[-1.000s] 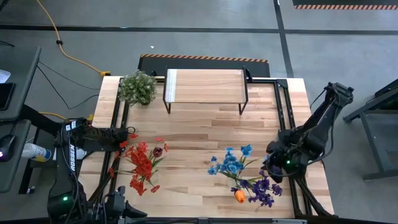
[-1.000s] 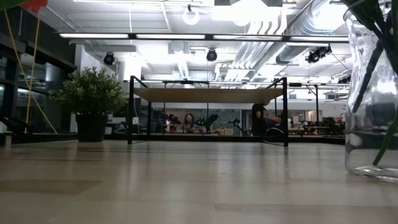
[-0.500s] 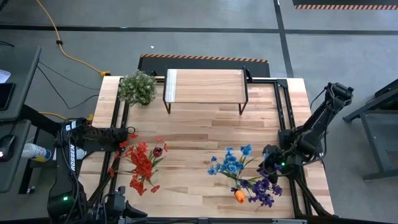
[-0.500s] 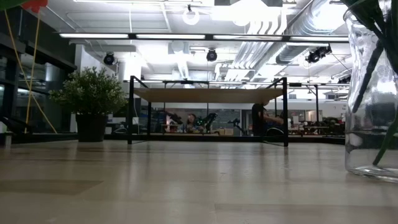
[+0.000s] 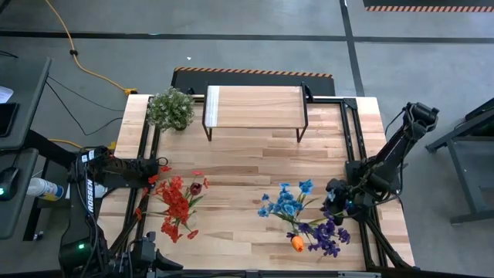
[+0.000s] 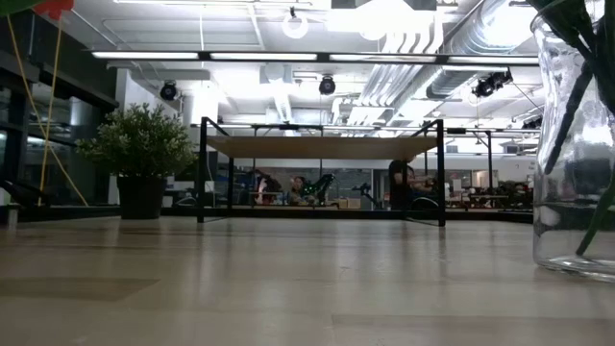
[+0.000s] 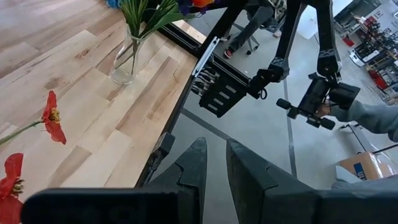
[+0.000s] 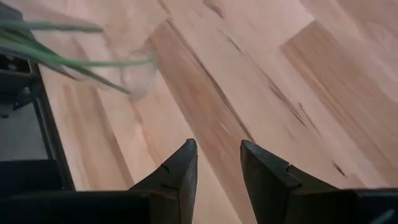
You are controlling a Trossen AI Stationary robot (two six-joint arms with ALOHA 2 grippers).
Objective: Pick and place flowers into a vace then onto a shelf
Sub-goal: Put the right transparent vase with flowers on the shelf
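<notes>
A glass vase [image 6: 577, 154] stands near the table's near right, holding blue [image 5: 285, 202], purple [image 5: 328, 235] and orange [image 5: 297, 243] flowers. Red flowers [image 5: 177, 205] and a dark red tulip [image 5: 195, 188] are spread at the near left; whether they lie flat I cannot tell. My right gripper [image 8: 217, 144] hangs open low over bare wood just right of the vase [image 8: 134, 71], nothing between its fingers. My left gripper [image 7: 214, 142] is raised over the table's left side [image 5: 154, 171], beside the red flowers [image 7: 50, 118], fingers a narrow gap apart and empty. The shelf [image 5: 253, 108] stands at the far edge.
A bushy potted plant [image 5: 170, 108] stands left of the shelf. Black rails run along the table's left and right sides [image 5: 355, 147]. Bare wood lies between the two flower groups and in front of the shelf. A person's sleeve [image 7: 373, 118] shows beyond the near edge.
My right gripper has sunk toward the table beside the vase and drifted slightly toward the flowers. The flowers and the vase have stayed where they were.
</notes>
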